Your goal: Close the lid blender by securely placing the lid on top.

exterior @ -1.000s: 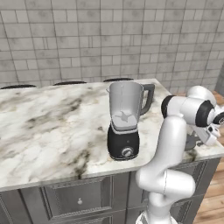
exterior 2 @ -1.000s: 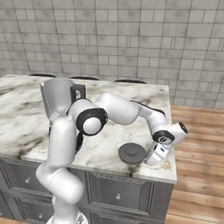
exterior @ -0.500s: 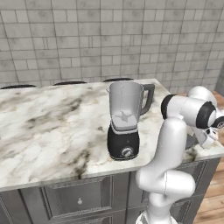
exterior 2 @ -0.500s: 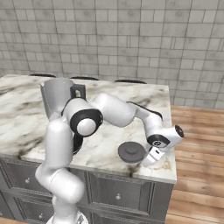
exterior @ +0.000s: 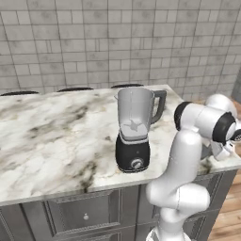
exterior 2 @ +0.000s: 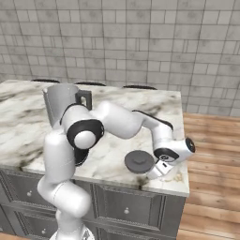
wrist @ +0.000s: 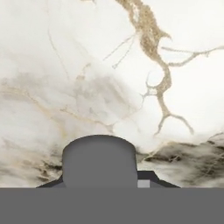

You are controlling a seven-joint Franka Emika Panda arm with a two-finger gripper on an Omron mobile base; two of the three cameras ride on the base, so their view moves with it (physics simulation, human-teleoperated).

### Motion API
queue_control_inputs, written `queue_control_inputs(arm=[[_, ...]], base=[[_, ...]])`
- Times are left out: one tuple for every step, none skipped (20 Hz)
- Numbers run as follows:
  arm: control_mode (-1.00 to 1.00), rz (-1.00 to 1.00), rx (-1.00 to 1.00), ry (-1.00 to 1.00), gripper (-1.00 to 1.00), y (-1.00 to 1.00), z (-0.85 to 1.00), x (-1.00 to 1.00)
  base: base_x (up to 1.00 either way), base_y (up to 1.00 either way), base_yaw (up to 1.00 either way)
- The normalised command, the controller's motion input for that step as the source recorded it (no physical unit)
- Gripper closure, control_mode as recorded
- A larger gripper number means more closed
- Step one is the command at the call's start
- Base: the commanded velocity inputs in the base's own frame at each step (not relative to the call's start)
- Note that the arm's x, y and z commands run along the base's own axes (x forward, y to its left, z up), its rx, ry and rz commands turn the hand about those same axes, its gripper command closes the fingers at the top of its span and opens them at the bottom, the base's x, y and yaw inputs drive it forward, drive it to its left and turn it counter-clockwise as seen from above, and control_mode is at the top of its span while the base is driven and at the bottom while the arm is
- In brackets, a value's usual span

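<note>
One risk: the gripper holds the lid, well apart from the blender, and may drop it off the counter edge.

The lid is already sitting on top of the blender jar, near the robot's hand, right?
No. The lid is held by the gripper above the marble counter, as the right base view shows. The blender jar is open on top.
</note>
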Motion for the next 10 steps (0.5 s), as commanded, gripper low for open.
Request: queue_control_inputs(arm=[[-1.0, -0.05, 0.09, -0.13, 1.0, 0.06, 0.3, -0.26], [-1.0, -0.06, 0.02, -0.09, 1.0, 0.04, 0.54, -0.34], [-1.0, -0.08, 0.0, -0.06, 1.0, 0.04, 0.78, -0.32], [-1.0, -0.08, 0.0, -0.04, 1.0, 0.11, 0.78, -0.24], [-1.0, -0.07, 0.0, -0.06, 1.0, 0.2, 0.91, -0.24], [-1.0, -0.06, 0.0, -0.07, 1.0, 0.3, 0.82, -0.16], [-1.0, -0.06, 0.0, -0.09, 1.0, 0.3, 0.84, -0.16], [-1.0, -0.05, 0.0, -0.06, 1.0, 0.37, 0.8, -0.09], [-1.0, -0.06, 0.0, -0.09, 1.0, 0.41, 0.82, -0.09], [-1.0, -0.06, 0.0, -0.05, 1.0, 0.46, 0.72, -0.09]], base=[[0.0, 0.0, 0.0], [0.0, 0.0, 0.0], [0.0, 0.0, 0.0], [0.0, 0.0, 0.0], [0.0, 0.0, 0.0], [0.0, 0.0, 0.0], [0.0, 0.0, 0.0], [0.0, 0.0, 0.0], [0.0, 0.0, 0.0], [0.0, 0.0, 0.0]])
